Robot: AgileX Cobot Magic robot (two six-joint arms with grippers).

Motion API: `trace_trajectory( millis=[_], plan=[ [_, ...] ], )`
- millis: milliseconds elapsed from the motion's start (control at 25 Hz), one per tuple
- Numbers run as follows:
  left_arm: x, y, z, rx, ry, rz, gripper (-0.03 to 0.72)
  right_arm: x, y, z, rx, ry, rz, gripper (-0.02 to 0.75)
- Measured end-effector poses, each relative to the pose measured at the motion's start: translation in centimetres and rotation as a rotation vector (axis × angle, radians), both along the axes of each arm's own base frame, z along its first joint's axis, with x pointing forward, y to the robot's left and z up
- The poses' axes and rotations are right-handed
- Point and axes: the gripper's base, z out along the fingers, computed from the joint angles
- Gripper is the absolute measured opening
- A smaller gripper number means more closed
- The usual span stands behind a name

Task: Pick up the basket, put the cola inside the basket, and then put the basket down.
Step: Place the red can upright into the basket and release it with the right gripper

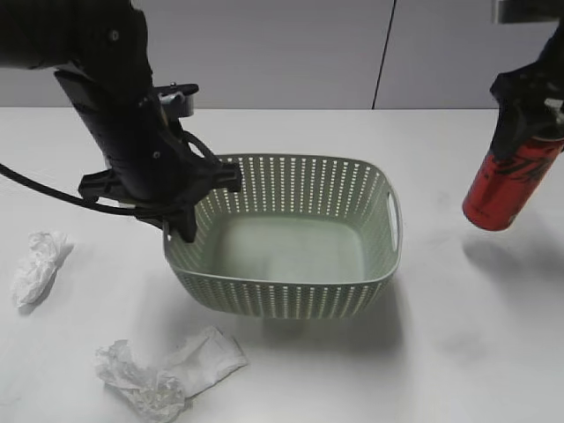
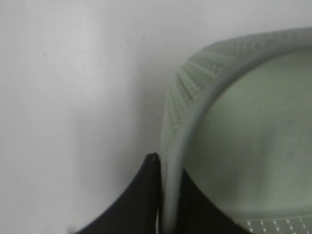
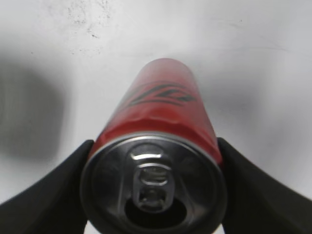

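Observation:
The pale sage-green basket (image 1: 291,238) is held a little above the white table, its shadow beneath it. My left gripper (image 1: 188,204) is shut on the basket's left wall; the left wrist view shows the rim (image 2: 171,146) pinched between the two black fingers (image 2: 168,192). The basket is empty inside. My right gripper (image 1: 526,123) is shut on the red cola can (image 1: 508,185), holding it tilted in the air at the far right, apart from the basket. The right wrist view shows the cola's silver top and pull tab (image 3: 153,183) between the fingers.
A crumpled white paper (image 1: 37,267) lies at the left and another (image 1: 167,370) at the front left. The white table (image 1: 458,352) stretches round the basket. A grey wall stands behind.

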Motion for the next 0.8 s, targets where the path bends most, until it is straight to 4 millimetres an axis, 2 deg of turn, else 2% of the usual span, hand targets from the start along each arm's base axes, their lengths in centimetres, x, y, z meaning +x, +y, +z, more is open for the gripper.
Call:
trace_trajectory(
  millis=[200, 320, 400, 640, 720, 800],
  plan=[
    [0.4, -0.3, -1.6, 0.016, 0.024, 0.003, -0.004, -2.8, 0.4, 5.0, 0.026, -0.137, 0.027, 0.506],
    [0.6, -0.4, -2.1, 0.013, 0.017, 0.006, -0.004, -5.0, 2.5, 7.5, 0.048, -0.211, 0.109, 0.506],
    [0.7, -0.5, -2.1, 0.008, 0.009, 0.007, -0.004, -6.4, 4.6, 8.7, 0.065, -0.24, 0.187, 0.506],
    [0.7, -0.5, -2.1, 0.01, 0.006, 0.005, -0.004, -8.9, 10.2, 10.3, 0.119, -0.284, 0.382, 0.506],
    [0.7, -0.5, -2.1, 0.01, 0.006, 0.005, -0.004, -9.0, 11.6, 9.9, 0.12, -0.27, 0.423, 0.506],
    [0.7, -0.5, -2.1, 0.01, 0.006, 0.005, -0.004, -8.8, 13.0, 8.5, 0.109, -0.23, 0.454, 0.506]
  ],
)
